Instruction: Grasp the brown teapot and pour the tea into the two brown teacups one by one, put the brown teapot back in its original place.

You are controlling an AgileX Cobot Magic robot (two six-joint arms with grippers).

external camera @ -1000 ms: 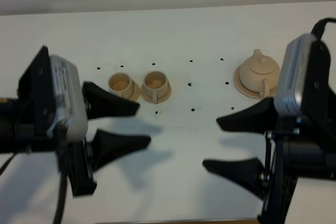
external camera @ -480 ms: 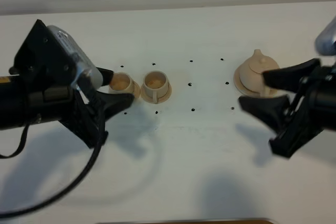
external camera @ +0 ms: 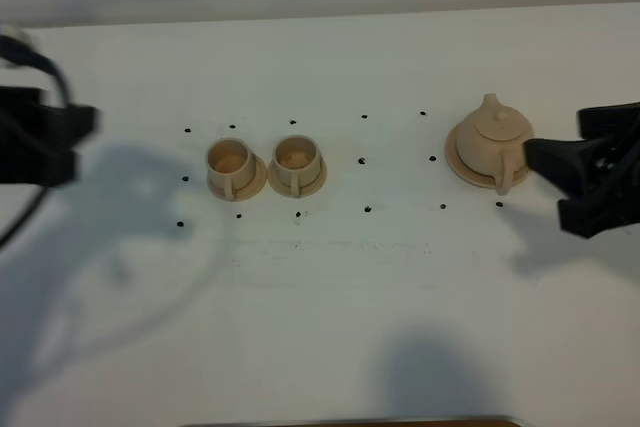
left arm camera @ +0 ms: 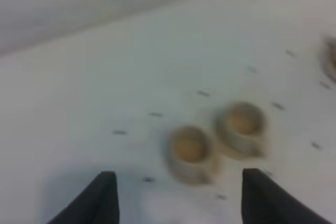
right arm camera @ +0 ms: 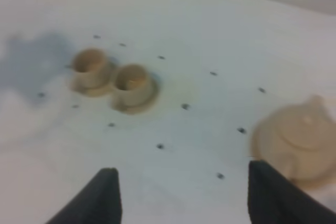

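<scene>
The brown teapot (external camera: 492, 137) stands upright on its wide saucer (external camera: 462, 165) at the right of the white table, handle toward the front. The two brown teacups (external camera: 229, 161) (external camera: 296, 157) stand side by side on small saucers left of centre, each with tan liquid inside. My right gripper (external camera: 554, 135) is open and empty just right of the teapot, not touching it. My left gripper (external camera: 80, 142) is open and empty at the left edge, well left of the cups. The right wrist view shows the teapot (right arm camera: 304, 135) and cups (right arm camera: 131, 81); the left wrist view shows the cups (left arm camera: 189, 150).
Small black dots (external camera: 367, 209) mark the white tabletop (external camera: 340, 277) around the cups and teapot. A pale wall runs along the table's back edge (external camera: 320, 12). A dark strip shows at the table's front edge (external camera: 350, 422).
Both arms have swung outward: the left to the far left edge, the right to the right edge beside the teapot. Both grippers stay open. Teapot and cups have not moved.
</scene>
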